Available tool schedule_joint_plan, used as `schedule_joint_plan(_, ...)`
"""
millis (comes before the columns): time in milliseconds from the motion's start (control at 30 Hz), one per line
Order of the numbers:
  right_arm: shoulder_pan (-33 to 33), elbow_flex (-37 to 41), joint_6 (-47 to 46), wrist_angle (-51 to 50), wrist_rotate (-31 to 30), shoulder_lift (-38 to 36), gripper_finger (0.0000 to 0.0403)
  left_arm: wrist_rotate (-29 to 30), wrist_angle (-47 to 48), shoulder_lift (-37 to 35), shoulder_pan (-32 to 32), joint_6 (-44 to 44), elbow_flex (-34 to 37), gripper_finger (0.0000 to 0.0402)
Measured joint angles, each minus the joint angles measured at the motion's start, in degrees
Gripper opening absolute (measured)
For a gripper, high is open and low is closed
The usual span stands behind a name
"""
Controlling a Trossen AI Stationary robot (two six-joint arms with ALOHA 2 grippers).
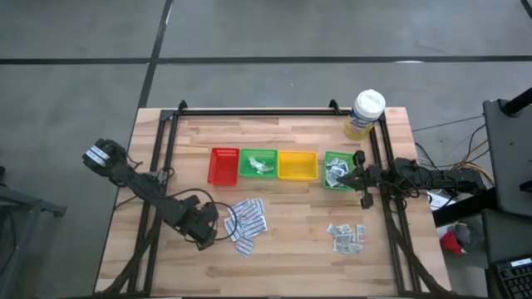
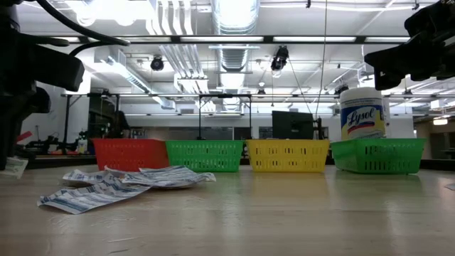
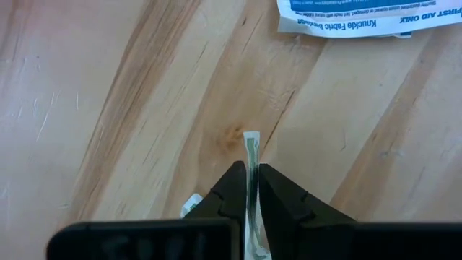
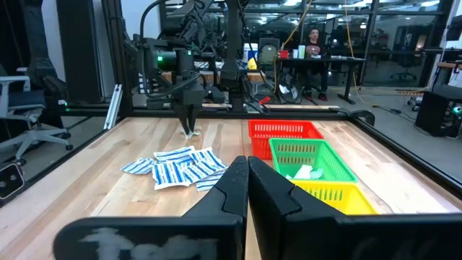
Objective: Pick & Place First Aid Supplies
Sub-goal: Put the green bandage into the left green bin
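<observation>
My left gripper points down at the table's near left and is shut on a thin green-white packet, which I see edge-on. It stands just left of a pile of long white printed strips. Small grey-white packets lie on the table at the near right. More packets lie in the left green tray and the right green tray. My right gripper is shut and level, with nothing in it, over the right green tray. The right wrist view shows the left gripper from afar. My left gripper pinches the packet's two flat faces between its two fingers, from above, pointing down. The packet stands on edge, and its free end sticks out past the fingertips toward the table. I cannot tell whether that end touches the wood.
A red tray and a yellow tray stand in the row with the two green ones. A white-lidded tub stands at the far right. A dark frame's bars run along the table's far edge and sides. Bare wood lies between pile and small packets.
</observation>
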State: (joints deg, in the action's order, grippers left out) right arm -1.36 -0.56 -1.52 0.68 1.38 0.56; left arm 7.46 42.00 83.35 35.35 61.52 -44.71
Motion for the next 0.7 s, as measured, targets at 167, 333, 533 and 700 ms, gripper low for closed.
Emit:
schedule_joint_plan(167,0.01,0.0,0.0,-0.01,0.01,0.0,0.0008,-0.02,0.0,0.0,0.0,-0.02,0.0,0.0036)
schedule_joint_plan(333,0.01,0.0,0.0,0.0,0.0,0.0,0.0008,-0.48,-0.04,0.0,0.0,0.0,0.0,0.0024)
schedule_joint_plan(533,0.0,0.0,0.0,0.0,0.01,0.0,0.0008,-0.45,-0.04,0.0,-0.01,-0.03,0.0,0.0003)
schedule_joint_plan(700,-0.01,0.0,0.0,-0.01,-0.01,0.0,0.0008,-0.09,-0.04,0.0,-0.02,-0.2,0.0,0.0002)
